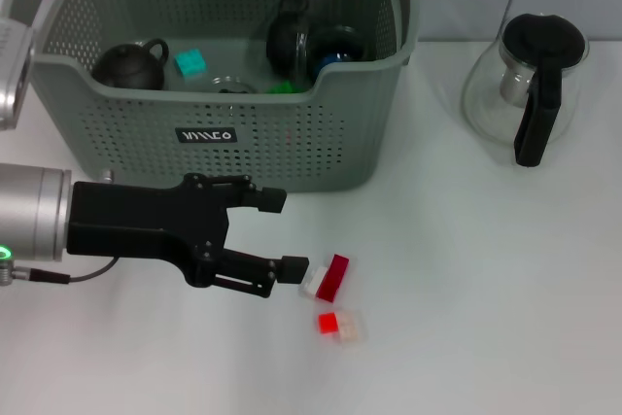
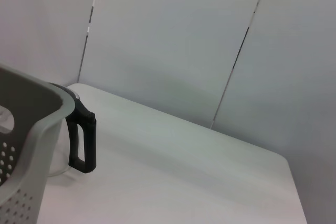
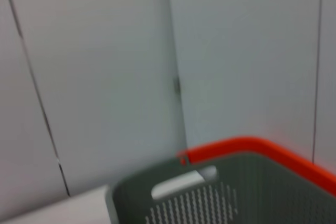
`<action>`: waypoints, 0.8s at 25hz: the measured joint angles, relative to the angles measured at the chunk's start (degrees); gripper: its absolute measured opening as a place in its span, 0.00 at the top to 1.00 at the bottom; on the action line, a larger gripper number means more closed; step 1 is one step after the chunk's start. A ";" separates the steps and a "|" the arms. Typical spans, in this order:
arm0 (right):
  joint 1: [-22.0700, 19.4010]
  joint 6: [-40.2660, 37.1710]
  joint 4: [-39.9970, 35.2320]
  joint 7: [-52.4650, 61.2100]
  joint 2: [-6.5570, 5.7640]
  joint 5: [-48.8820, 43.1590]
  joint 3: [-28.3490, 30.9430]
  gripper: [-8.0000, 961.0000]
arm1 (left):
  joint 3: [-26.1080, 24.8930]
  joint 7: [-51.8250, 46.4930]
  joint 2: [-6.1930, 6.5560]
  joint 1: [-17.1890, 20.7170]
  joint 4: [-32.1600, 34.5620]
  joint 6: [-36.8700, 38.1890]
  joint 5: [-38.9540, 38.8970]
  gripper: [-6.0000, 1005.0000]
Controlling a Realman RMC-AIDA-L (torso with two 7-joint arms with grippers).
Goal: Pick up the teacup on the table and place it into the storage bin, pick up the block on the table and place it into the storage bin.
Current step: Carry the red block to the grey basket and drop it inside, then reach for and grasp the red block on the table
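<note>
My left gripper (image 1: 277,233) hangs well above the table (image 1: 486,289) in front of the bin (image 1: 224,133), its fingers spread, the lower fingertip (image 1: 294,269) in my view just beside the red-and-white block (image 1: 327,277). A second small red-and-white block (image 1: 337,324) lies near it, a little closer to me. No teacup shows on the table; dark rounded pieces already sit inside the bin, so I judge the block to be the step in hand. To do it well I should shift forward so both fingers straddle the block across its narrow sides, settle down level with it, then close squarely so it does not twist or skid away. I should keep clear of the second block while closing. The glass pot (image 1: 525,85) stands well apart on the right. My right gripper is not in view, so I cannot tell its state.
</note>
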 joint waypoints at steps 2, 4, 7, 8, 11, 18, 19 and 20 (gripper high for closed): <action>-0.07 2.01 -0.39 -1.65 1.40 -1.75 -1.09 0.73 | -0.01 0.00 0.14 -0.01 0.00 0.08 0.00 0.06; -0.81 2.68 -2.01 -2.75 2.40 -2.20 -2.12 0.64 | -0.07 0.00 0.34 0.03 0.00 0.20 0.00 0.06; -3.24 0.89 -6.03 -5.02 3.61 -1.64 -2.78 0.51 | -0.14 0.01 0.51 0.04 0.00 0.49 0.00 0.06; -4.19 -0.55 -7.36 -5.91 3.97 -1.02 -2.77 0.48 | -0.20 0.01 0.58 0.03 0.00 0.54 0.00 0.06; -9.39 -7.41 -13.10 -9.94 5.16 3.00 -2.67 0.38 | -0.39 0.01 0.71 -0.08 0.00 0.74 0.00 0.06; -20.33 -24.73 -19.04 -12.93 5.52 3.44 -3.04 0.16 | -0.70 1.68 1.15 -0.35 0.36 3.03 4.16 0.06; -21.44 -25.66 -18.90 -13.47 5.50 2.00 -3.04 0.13 | -0.70 1.68 1.15 -0.35 0.36 3.03 4.16 0.06; -22.32 -26.49 -18.74 -13.91 5.52 0.73 -3.06 0.09 | -0.49 1.93 1.17 -0.56 0.43 3.13 6.61 0.06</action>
